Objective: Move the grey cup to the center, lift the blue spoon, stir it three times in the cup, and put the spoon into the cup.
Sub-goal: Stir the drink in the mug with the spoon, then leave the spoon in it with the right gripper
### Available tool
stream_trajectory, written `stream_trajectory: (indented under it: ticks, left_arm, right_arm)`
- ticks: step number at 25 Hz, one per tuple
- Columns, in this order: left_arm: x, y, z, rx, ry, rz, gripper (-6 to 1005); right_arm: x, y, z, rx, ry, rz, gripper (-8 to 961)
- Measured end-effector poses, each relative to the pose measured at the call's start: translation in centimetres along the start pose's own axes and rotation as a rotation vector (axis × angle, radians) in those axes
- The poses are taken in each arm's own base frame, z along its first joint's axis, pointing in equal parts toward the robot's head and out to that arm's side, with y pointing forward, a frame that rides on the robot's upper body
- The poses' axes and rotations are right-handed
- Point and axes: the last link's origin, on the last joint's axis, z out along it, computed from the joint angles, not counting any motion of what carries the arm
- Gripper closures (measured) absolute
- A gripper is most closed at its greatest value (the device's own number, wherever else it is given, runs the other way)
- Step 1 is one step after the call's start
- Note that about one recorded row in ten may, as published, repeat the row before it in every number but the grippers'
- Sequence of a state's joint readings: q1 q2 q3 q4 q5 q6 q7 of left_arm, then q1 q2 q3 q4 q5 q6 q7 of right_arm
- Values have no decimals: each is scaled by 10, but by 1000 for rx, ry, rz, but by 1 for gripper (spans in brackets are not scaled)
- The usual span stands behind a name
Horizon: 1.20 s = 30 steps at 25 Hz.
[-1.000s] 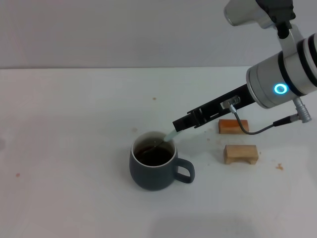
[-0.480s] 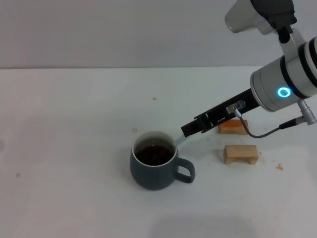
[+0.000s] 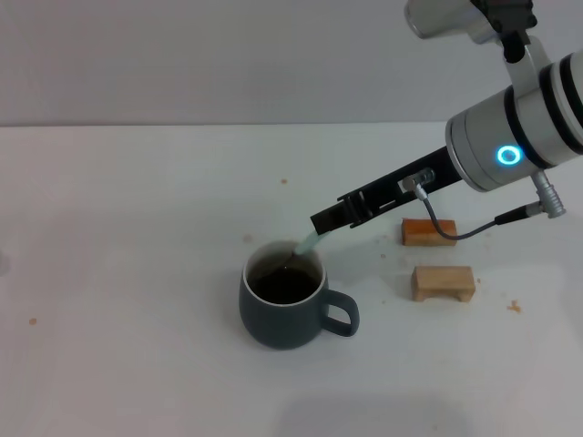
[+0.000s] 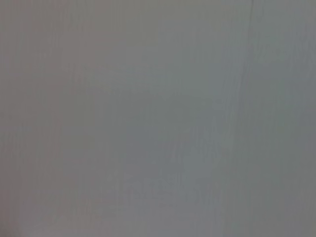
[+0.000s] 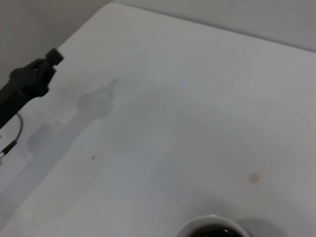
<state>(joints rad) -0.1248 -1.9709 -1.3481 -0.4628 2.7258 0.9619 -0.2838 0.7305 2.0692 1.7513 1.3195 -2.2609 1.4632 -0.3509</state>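
Observation:
The grey cup [image 3: 282, 314] stands at the table's middle, handle to the right, with dark liquid inside; its pale rim [image 5: 210, 228] also shows in the right wrist view. My right gripper [image 3: 321, 221] hovers just behind and right of the cup, shut on the blue spoon [image 3: 308, 242] by its pale handle. The spoon slants down to the left, and its lower end dips inside the cup's far rim. A dark arm end [image 5: 29, 84] off the table's far side in the right wrist view looks like my left gripper, parked.
Two small wooden blocks lie right of the cup, an orange-brown block [image 3: 428, 232] under my right arm and a paler block [image 3: 444, 281] nearer the front. The white table [image 3: 137, 228] has a few small brown specks.
The right gripper swung right and toward the front, carrying the spoon to the cup's right rim, then came back left and away. The spoon tip is over the liquid again.

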Motion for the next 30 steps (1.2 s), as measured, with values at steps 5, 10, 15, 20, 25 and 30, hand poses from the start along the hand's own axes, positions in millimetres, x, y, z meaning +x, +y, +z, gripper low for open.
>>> stream_trajectory:
  ticks: [5, 10, 15, 20, 25, 30]
  left_arm:
    - [0, -1, -1, 3, -1, 1, 1001]
    - [0, -2, -1, 4, -1, 2, 1001]
    - [0, -2, -1, 5, -2, 2, 1001]
    - [-1, -2, -3, 7, -4, 0, 1001]
    - [-2, -2, -4, 9, -5, -2, 1001]
    - [-2, -1, -5, 9, -3, -4, 1001]
  right_arm:
    - [4, -6, 1, 20, 1, 4, 741]
    - [5, -6, 1, 17, 1, -10, 740]
    - [5, -4, 3, 10, 13, -33, 739]
    - [8, 4, 10, 1, 43, -82, 737]
    - [7, 9, 12, -1, 48, -119, 736]
    - [5, 15, 9, -16, 27, -162, 587]
